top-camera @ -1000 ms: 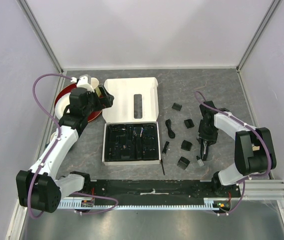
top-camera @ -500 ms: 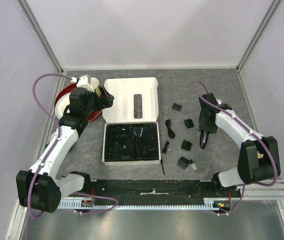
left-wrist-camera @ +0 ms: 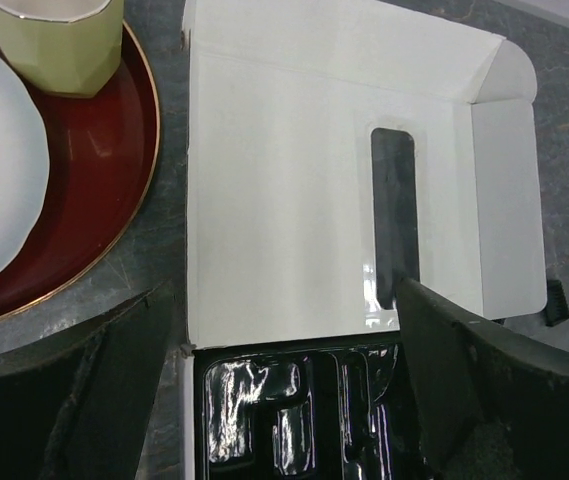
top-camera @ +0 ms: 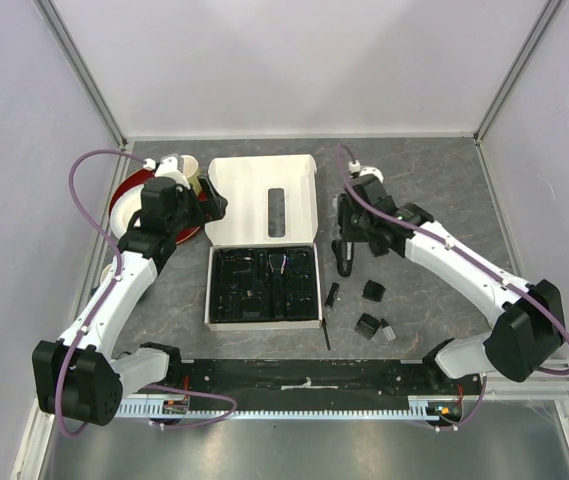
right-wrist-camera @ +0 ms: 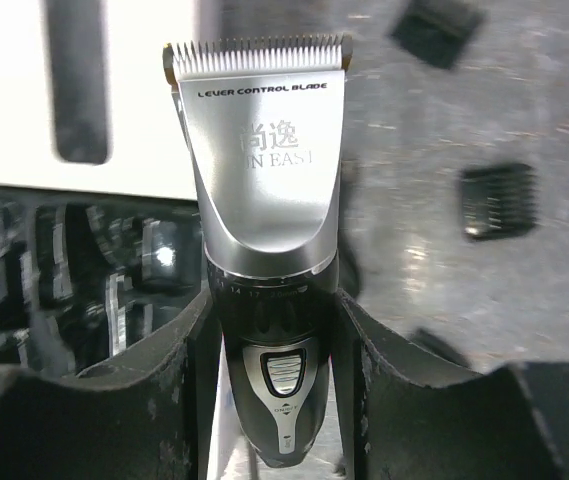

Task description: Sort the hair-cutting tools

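One clipper (right-wrist-camera: 264, 200), black and silver, is pinched across its dark lower body by my right gripper (right-wrist-camera: 272, 315), a finger pressed to each flank.

- Long axis: it runs straight out along my fingers. The toothed blade is at the far end and the switch end sits down between them.
- Bearing: the black moulded tray (right-wrist-camera: 64, 270) lies to the left of the clipper, and the blade tip reaches over the edge of the white box lid (right-wrist-camera: 124, 90). From above, my right gripper (top-camera: 349, 238) hangs just beside the tray's far right corner, so I judge the coming move to be a short shift leftward.
- Nearer arm: the right, since it carries the piece. My left gripper (left-wrist-camera: 284, 300) is spread wide over the left edge of the lid and holds nothing.
- Appearance: brushed silver head with gold-tinted teeth, and printed lettering that reads "LEVER CONTROL BLADE". The grip is glossy black with a silver switch.

Two comb attachments (right-wrist-camera: 499, 200) show on the table to the right of the clipper, well apart from it. One thin brush (top-camera: 326, 335) lies off the tray's near right corner.
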You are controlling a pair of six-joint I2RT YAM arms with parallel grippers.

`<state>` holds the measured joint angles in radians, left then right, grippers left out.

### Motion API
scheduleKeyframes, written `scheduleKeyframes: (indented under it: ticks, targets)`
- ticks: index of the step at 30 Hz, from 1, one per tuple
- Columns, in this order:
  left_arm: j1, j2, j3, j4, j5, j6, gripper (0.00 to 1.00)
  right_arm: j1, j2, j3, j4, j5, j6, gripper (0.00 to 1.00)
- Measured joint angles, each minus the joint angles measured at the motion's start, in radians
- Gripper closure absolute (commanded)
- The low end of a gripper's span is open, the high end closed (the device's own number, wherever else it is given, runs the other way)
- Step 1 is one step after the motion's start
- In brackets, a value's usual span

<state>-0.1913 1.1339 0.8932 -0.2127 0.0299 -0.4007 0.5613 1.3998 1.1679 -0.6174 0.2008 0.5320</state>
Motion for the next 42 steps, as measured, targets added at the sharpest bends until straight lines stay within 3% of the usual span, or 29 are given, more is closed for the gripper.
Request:
scheduleKeyframes:
  ticks: [8,16,31,42]
  targets:
    - [0.0,-0.003,0.0,-0.1,-0.072,-0.011,0.03,0.241,0.103,0.034,0.15,0.024,0.061,0.73]
    - [0.0,-0.068,-0.026,-0.169,-0.082,-0.027,0.03,0.394,0.271,0.108,0.206,0.108,0.144,0.73]
    - [-0.001,-0.157,-0.213,-0.174,0.093,-0.052,0.04,0.501,0.359,0.159,0.116,0.229,0.386,0.73]
    - [-0.01,-0.175,-0.222,-0.152,0.106,-0.053,0.04,0.511,0.407,0.163,0.053,0.247,0.468,0.71]
